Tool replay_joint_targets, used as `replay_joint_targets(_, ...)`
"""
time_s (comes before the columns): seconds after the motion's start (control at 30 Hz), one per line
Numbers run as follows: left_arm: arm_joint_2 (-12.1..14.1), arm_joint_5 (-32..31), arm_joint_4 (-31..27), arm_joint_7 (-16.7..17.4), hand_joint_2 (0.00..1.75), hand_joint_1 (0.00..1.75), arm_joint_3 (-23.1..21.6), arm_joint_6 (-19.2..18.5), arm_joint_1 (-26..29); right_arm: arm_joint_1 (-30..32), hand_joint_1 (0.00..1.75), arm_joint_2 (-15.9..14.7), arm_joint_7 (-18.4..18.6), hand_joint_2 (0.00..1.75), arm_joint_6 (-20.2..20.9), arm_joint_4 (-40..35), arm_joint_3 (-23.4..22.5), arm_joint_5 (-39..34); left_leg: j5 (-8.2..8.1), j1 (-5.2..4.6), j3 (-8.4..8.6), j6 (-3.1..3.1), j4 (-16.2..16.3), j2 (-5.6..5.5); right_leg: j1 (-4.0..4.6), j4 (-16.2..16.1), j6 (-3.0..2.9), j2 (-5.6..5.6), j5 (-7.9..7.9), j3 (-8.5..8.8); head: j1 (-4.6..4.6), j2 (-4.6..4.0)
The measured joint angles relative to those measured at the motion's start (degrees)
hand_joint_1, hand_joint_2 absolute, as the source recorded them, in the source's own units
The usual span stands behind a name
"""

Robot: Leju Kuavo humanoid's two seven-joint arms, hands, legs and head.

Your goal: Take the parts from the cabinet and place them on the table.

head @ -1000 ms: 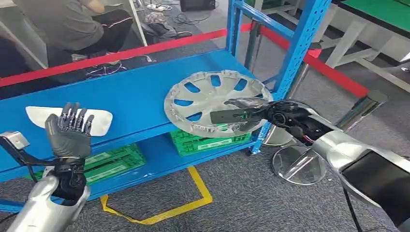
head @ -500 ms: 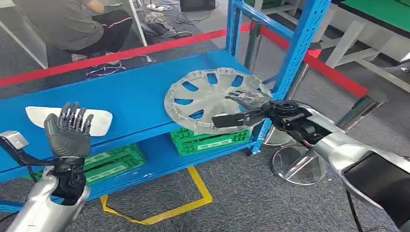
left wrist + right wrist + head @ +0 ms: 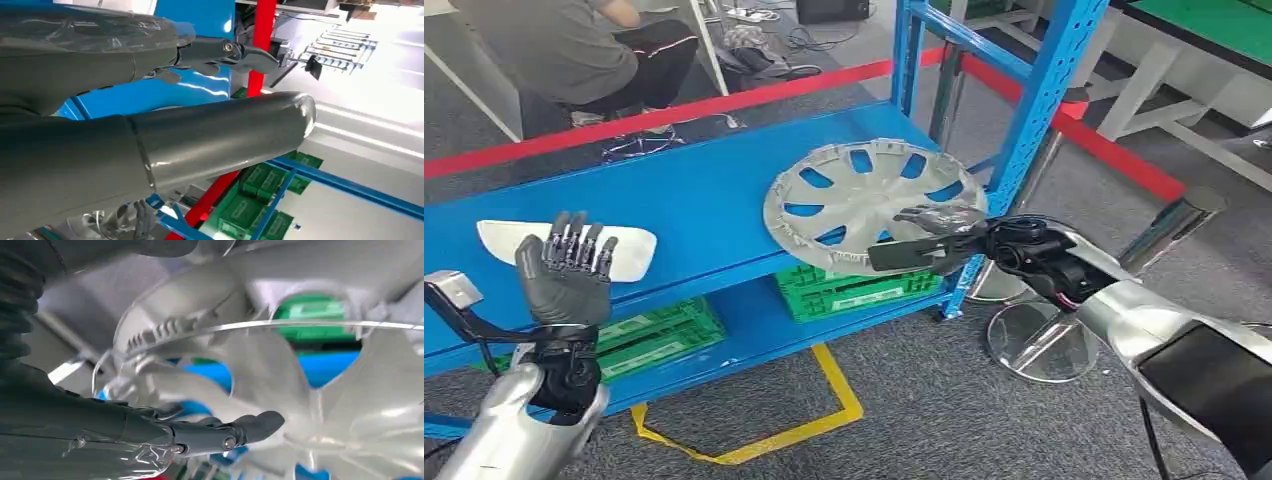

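The hubcap [image 3: 864, 205], a silver wheel cover with open slots, is seen at the right end of the blue shelf [image 3: 694, 200], tilted, with its near right edge raised and overhanging the shelf's front lip. At that edge the right hand [image 3: 929, 238] is held open, with fingers over the cover and the thumb in front of the rim; in the right wrist view the cover [image 3: 280, 385] is shown below the thumb. A white flat part [image 3: 564, 245] is laid near the left end of the same shelf. The left hand [image 3: 564, 275] is held upright in front of it, fingers apart and nothing in its grasp. Green crates [image 3: 854, 290] are stored on the lower shelf. A seated person [image 3: 574, 45] is seen beyond the red tape [image 3: 724, 105], at the far left.
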Motion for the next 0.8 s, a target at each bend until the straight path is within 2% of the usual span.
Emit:
replay_joint_targets(0.17, 0.00, 0.00, 0.00, 0.17, 0.00, 0.00, 0.00, -0.15, -0.02, 0.19, 0.00, 0.00, 1.29, 1.75, 4.41, 0.00, -2.16, -4.65, 0.00, 0.00, 0.00, 0.00, 0.00, 0.00, 0.00, 0.00, 0.00, 0.00, 0.00, 0.00, 0.00, 0.00)
replay_joint_targets(0.43, 0.00, 0.00, 0.00, 0.20, 0.00, 0.00, 0.02, -0.24, -0.03, 0.37, 0.00, 0.02, 1.59, 1.75, 5.37, 0.00, -3.80, -5.35, 0.00, 0.00, 0.00, 0.00, 0.00, 0.00, 0.00, 0.00, 0.00, 0.00, 0.00, 0.00, -0.04, 0.00)
replay_joint_targets(0.6, -0.07, 0.02, 0.02, 0.20, 0.00, 0.00, 0.00, -0.35, -0.40, 0.37, 0.00, 0.00, 3.04, 1.75, 7.15, 0.11, -4.50, -10.53, 0.00, 0.00, 0.00, 0.00, 0.00, 0.00, 0.00, 0.00, 0.00, 0.00, 0.00, 0.00, 0.00, 0.00)
replay_joint_targets(0.8, -0.17, 0.04, 0.04, 0.04, 0.00, 0.00, 0.00, -0.35, -0.63, 0.35, 0.00, 0.02, 2.53, 1.75, 6.25, 0.79, -4.52, -11.98, 0.00, 0.00, 0.00, 0.00, 0.00, 0.00, 0.00, 0.00, 0.00, 0.00, 0.00, 0.00, 0.00, 0.00)
